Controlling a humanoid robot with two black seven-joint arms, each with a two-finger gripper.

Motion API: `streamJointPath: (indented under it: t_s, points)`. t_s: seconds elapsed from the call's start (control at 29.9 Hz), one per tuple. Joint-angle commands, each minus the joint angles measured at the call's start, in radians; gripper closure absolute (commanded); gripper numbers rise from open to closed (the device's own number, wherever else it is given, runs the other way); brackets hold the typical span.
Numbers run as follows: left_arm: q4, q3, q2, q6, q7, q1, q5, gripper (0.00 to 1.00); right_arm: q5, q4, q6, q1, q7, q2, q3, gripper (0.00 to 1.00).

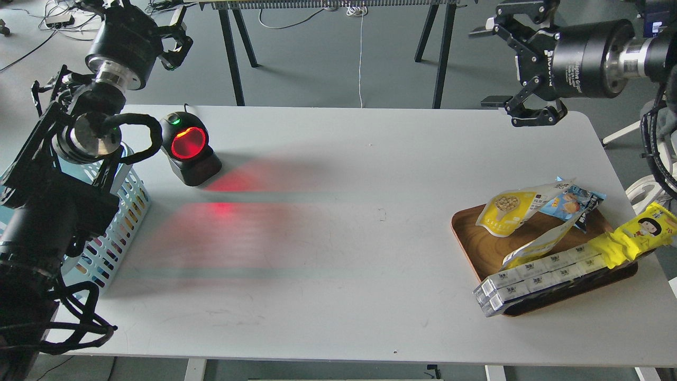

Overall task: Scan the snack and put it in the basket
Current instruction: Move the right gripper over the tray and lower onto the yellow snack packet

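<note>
The snack (506,211), a flat yellow-and-white pouch with nuts in a scoop on its front, lies on the brown wooden tray (470,233) at the right of the table. The light blue slotted basket (119,227) stands at the table's left edge, mostly hidden behind my left arm. My right gripper (489,66) is open and empty, high above the table's far right corner, well behind the tray. My left gripper (177,39) is at the top left, above the scanner; it is dark and its fingers are open.
A black scanner (189,148) with a glowing red window stands at the far left and casts red light on the white table (338,264). The tray also holds a second pale pouch (537,246), a blue packet (574,203), a long yellow pack (634,235) and a row of white boxes (534,278).
</note>
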Motion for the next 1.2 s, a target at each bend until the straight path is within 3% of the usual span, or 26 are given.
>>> streamJointPath:
  t_s: [0.0,0.13,0.3,0.7,0.87,0.97,1.17]
  points:
    - [0.002,0.000,-0.003,0.002,-0.001,0.002,0.000,0.00,0.063,0.116,-0.128,0.114,-0.090,0.008,-0.072,0.01]
    - [0.002,0.000,-0.003,0.002,-0.001,0.002,0.000,0.00,0.273,0.156,-0.315,0.199,-0.182,0.005,-0.162,0.01]
    - [0.002,0.000,0.000,0.000,-0.001,0.003,0.000,0.00,0.316,0.156,-0.446,0.199,-0.203,0.005,-0.173,0.01]
    - [0.002,0.000,0.000,0.002,-0.003,0.015,0.000,0.00,0.278,0.128,-0.484,-0.029,-0.190,0.059,-0.121,0.06]
    - [0.003,0.003,0.001,0.002,-0.050,0.018,0.000,0.00,0.206,0.048,-0.481,-0.175,-0.190,0.059,-0.058,0.07]
    - [0.003,0.003,0.005,0.002,-0.052,0.018,0.000,0.00,0.192,0.036,-0.483,-0.218,-0.192,0.059,-0.026,0.08]
    - [0.003,0.008,0.000,0.003,-0.052,0.018,0.000,0.00,0.180,-0.019,-0.484,-0.253,-0.192,0.060,-0.020,0.17]
